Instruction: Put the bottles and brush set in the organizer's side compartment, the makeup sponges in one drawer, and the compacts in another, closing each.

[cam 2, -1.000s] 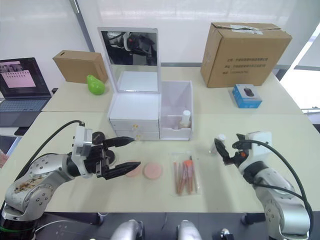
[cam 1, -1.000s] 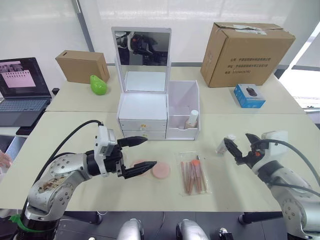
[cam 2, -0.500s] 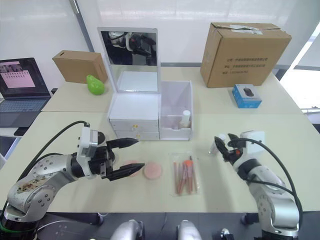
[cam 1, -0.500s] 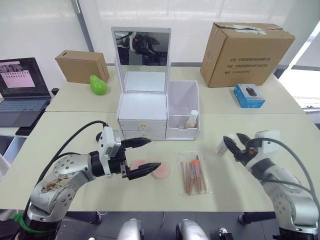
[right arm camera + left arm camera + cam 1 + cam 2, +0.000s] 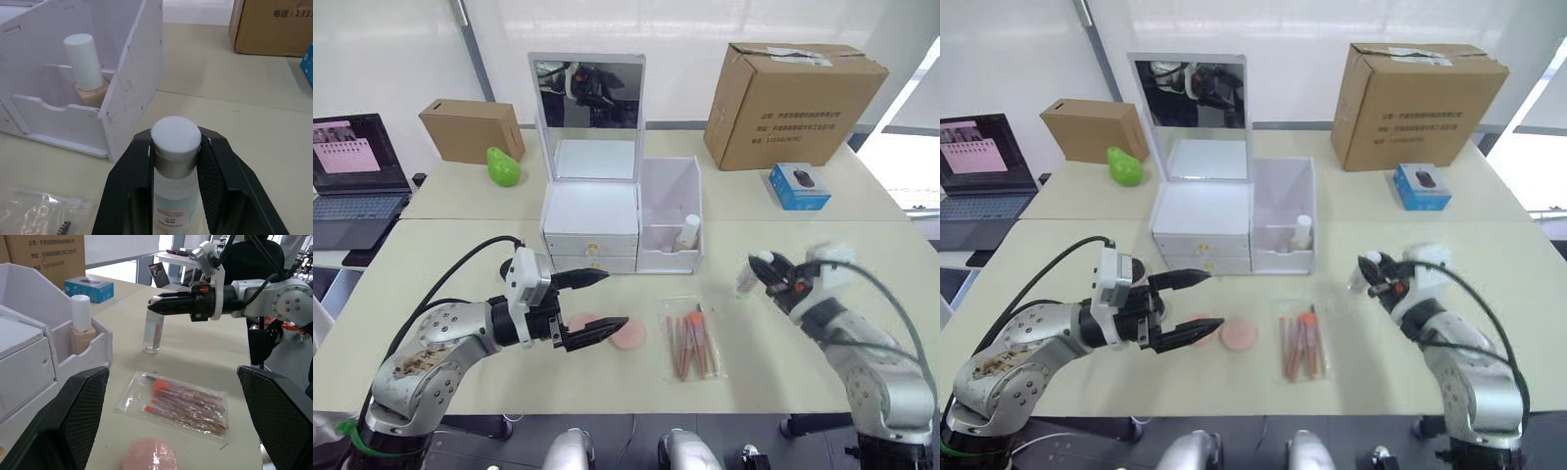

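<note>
Fingers of the right gripper (image 5: 177, 161) now sit on either side of the neck of a clear bottle (image 5: 152, 333) with a white cap, which is upright to the right of the organizer (image 5: 607, 215). A second ago that gripper hung spread and a little short of the bottle; it has since moved in and narrowed until the black pads (image 5: 138, 169) flank the silver collar, gripping it. The bottle has shifted a little, its base just coming off the table.

The left gripper (image 5: 594, 305) hovers wide open and empty in front of the two shut drawers (image 5: 591, 253), above the pink makeup sponges (image 5: 627, 334); since half a second ago it has hardly moved.

A beige bottle (image 5: 689, 231) with a white cap stands upright in the side compartment (image 5: 672, 220), behind its low front wall. The brush set (image 5: 693, 338) lies flat in its clear pouch on the table in front of that compartment, between the sponges and the clear bottle. One black compact (image 5: 1133, 267) peeks out beside the left gripper's wrist, left of the drawers.
</note>
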{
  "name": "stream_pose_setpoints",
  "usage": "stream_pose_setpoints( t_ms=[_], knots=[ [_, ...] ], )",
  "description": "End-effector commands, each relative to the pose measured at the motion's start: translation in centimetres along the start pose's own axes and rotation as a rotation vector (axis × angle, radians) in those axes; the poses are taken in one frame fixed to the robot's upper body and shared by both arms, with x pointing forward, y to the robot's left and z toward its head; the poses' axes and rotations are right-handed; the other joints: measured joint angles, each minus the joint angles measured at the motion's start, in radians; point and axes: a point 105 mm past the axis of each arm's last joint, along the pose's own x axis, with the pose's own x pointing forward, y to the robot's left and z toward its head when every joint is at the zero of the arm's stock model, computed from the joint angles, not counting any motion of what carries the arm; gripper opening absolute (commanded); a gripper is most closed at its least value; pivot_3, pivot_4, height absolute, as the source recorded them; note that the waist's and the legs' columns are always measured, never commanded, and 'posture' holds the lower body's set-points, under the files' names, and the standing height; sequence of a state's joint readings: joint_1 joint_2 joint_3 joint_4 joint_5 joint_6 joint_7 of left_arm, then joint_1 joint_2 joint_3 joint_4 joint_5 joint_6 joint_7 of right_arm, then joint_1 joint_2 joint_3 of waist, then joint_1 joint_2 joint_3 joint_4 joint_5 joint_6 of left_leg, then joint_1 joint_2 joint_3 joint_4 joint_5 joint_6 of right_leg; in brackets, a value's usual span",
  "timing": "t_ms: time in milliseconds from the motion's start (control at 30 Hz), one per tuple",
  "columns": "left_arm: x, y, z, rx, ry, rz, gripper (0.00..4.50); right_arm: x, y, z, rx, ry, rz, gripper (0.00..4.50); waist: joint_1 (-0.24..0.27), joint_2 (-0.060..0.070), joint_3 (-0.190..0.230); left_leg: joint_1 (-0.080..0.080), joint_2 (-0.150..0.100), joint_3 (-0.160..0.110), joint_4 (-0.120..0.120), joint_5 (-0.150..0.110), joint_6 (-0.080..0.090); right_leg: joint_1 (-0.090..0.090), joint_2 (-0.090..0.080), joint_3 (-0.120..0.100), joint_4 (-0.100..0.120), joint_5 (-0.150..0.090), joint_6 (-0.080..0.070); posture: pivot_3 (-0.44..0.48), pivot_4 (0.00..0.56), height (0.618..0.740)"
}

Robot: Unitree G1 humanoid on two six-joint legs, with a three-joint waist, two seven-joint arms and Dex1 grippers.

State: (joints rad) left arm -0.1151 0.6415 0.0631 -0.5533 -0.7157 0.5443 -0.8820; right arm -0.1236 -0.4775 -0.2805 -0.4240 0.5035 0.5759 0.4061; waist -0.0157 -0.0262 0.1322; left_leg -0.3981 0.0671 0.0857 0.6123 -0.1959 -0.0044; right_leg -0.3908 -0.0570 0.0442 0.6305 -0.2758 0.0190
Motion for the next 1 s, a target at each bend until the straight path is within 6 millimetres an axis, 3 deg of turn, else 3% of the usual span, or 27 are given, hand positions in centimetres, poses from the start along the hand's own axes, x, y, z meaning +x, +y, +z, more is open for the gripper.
stream_pose_setpoints(
  t_ms=[33, 133, 333, 467, 600, 1000],
  knots=[
    [-0.2, 0.3, 1.0, 0.038, -0.032, 0.029, 4.5, 1.0, 4.0, 6.7, -0.013, -0.183, 0.207, 0.89, -0.003, 0.0, 0.0, 0.0, 0.0, -0.001, 0.0, 0.0, 0.0, 0.0, 0.001, 0.0, 0.0, 0.0, 0.0, 0.0, 0.15, 0.74],
    [-0.3, 0.7, 1.2, 0.041, -0.046, 0.055, 4.5, 2.7, 6.0, 9.6, 0.01, -0.24, 0.286, 0.89, -0.001, 0.0, 0.0, 0.001, 0.001, -0.004, -0.001, 0.0, 0.0, 0.001, 0.003, 0.0, 0.0, 0.0, -0.001, 0.0, 0.15, 0.74],
    [-0.9, 1.6, 2.3, 0.069, -0.103, 0.147, 4.5, 6.8, 8.0, 10.6, -0.023, -0.219, 0.315, 0.89, 0.006, 0.0, 0.0, 0.0, 0.0, -0.004, 0.001, 0.0, 0.0, 0.001, 0.002, -0.001, 0.0, 0.0, -0.001, 0.0, 0.15, 0.74],
    [-1.8, 2.2, 2.9, 0.112, -0.122, 0.23, 4.5, 8.5, 9.1, 8.7, -0.075, -0.167, 0.33, 0.89, 0.004, 0.0, 0.0, -0.001, 0.0, -0.004, 0.001, 0.0, 0.0, 0.001, 0.002, -0.001, 0.0, 0.0, -0.001, 0.0, 0.15, 0.74],
    [-2.4, 2.3, 3.5, 0.145, -0.133, 0.283, 4.5, 9.6, 8.8, 6.6, -0.115, -0.113, 0.301, 0.89, 0.003, 0.0, 0.0, -0.001, 0.0, -0.004, 0.001, 0.0, 0.0, 0.0, 0.002, -0.001, 0.001, 0.0, -0.001, 0.0, 0.15, 0.74],
    [-2.6, 2.1, 3.7, 0.154, -0.143, 0.318, 4.5, 11.4, 9.9, 1.1, -0.212, 0.021, 0.324, 0.89, 0.002, 0.0, 0.0, -0.001, 0.0, -0.004, 0.001, 0.0, 0.0, 0.0, 0.002, -0.001, 0.001, 0.0, -0.001, 0.0, 0.15, 0.74]
  ],
)
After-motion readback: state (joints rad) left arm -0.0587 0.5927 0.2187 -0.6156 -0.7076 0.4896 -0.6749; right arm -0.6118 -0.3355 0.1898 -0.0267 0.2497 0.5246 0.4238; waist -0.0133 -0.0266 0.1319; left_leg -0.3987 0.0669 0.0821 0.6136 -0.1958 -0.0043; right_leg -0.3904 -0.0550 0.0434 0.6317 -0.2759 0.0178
